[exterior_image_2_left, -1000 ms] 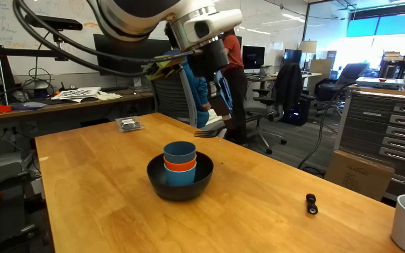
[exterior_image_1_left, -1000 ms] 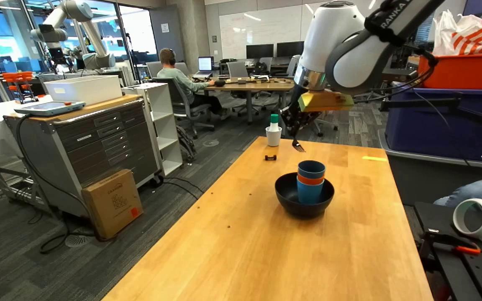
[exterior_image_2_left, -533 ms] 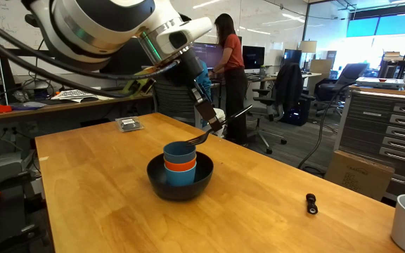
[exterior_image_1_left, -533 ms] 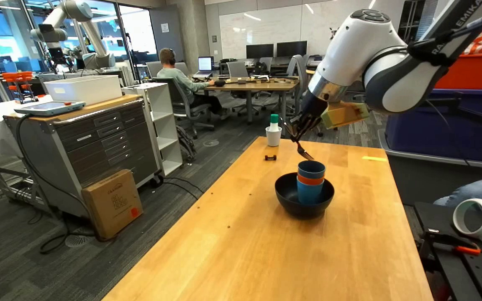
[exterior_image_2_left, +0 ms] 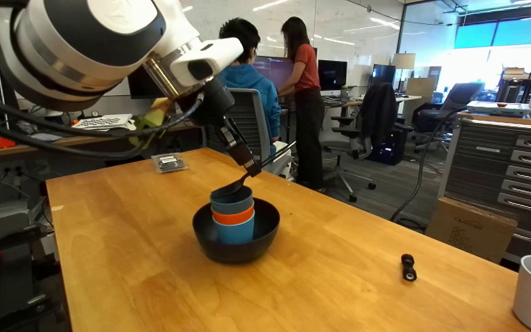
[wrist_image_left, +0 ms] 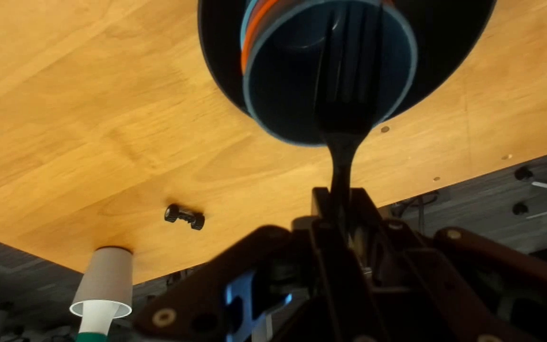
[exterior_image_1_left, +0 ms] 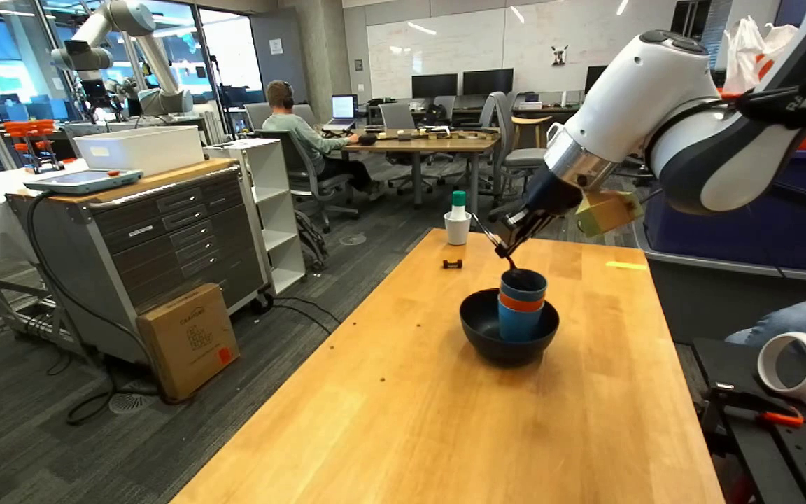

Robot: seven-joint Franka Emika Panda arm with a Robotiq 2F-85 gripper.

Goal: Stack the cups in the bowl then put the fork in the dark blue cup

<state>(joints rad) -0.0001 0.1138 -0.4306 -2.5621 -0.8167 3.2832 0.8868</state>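
Nested in the black bowl point(exterior_image_2_left: 268, 233) are the light blue cup point(exterior_image_2_left: 234, 233), the orange cup point(exterior_image_2_left: 233, 218) and, topmost, the dark blue cup point(exterior_image_2_left: 232, 206). Both exterior views show the stack leaning slightly. My gripper point(exterior_image_2_left: 253, 168) is just above the stack's rim, shut on the neck of the black fork point(wrist_image_left: 344, 111). The fork slants down with its tines in the mouth of the dark blue cup, seeming to touch the far inner side. Its handle sticks out behind the fingertips point(wrist_image_left: 320, 202). How deep the tines reach is hard to tell.
A small black wheeled piece point(wrist_image_left: 184, 217) lies on the wooden table point(exterior_image_1_left: 403, 434). By the table's end stands a white cup point(exterior_image_1_left: 457, 229) holding a green-capped bottle point(exterior_image_1_left: 458, 201). A clear packet point(exterior_image_2_left: 169, 163) lies at another edge.
My gripper has carried the fork down and over to the stack, so its tines went from beside the cups into the dark blue cup. The stack has shifted and tipped slightly.
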